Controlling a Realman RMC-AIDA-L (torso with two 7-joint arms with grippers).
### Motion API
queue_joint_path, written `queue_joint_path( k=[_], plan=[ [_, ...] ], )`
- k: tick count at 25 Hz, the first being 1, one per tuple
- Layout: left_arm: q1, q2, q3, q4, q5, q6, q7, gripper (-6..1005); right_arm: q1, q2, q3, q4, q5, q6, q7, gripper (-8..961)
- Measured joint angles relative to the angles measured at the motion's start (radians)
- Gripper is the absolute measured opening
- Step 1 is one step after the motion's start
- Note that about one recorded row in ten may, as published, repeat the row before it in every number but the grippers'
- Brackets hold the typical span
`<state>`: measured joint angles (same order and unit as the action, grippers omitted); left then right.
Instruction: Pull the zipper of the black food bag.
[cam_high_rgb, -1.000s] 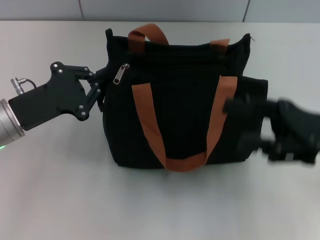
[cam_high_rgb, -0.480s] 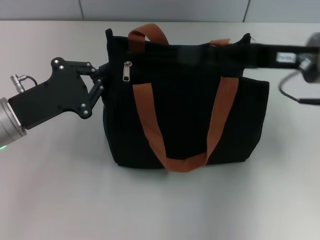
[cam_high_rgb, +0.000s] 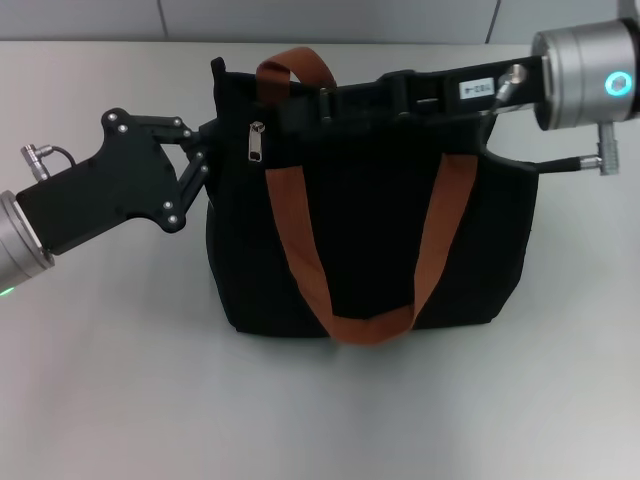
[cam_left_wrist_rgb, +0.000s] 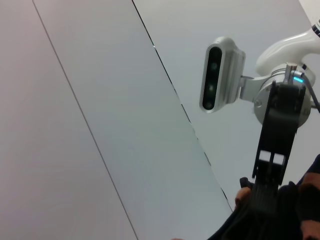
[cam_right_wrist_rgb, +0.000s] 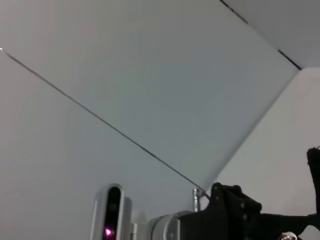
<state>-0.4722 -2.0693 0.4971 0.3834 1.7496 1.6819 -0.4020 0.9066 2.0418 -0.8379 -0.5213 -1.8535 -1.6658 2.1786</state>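
The black food bag (cam_high_rgb: 370, 220) is standing upright on the grey table (cam_high_rgb: 120, 380), its rust-orange handle (cam_high_rgb: 355, 255) hanging down the near face. At the bag's left top corner, the left gripper (cam_high_rgb: 203, 160) is pinching the fabric edge, fingers pressed together on it. Just beside that corner, the zipper (cam_high_rgb: 256, 141) is dangling from the top edge. Farther back, the right gripper (cam_high_rgb: 300, 103) is reaching across the bag's top toward the zipper; whether its fingers are spread is impossible to tell.
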Motion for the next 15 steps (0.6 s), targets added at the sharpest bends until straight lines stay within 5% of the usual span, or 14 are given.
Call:
queue_joint_path(
  k=[8, 15],
  plan=[
    [0.0, 0.0, 0.002, -0.001, -0.007, 0.015, 0.0, 27, 0.025, 0.0, -0.075, -0.022, 0.0, 0.067, 0.066, 767],
    [-0.002, -0.001, 0.002, -0.002, -0.007, 0.03, 0.001, 27, 0.04, 0.002, -0.117, -0.022, 0.0, 0.115, 0.101, 520]
  ],
)
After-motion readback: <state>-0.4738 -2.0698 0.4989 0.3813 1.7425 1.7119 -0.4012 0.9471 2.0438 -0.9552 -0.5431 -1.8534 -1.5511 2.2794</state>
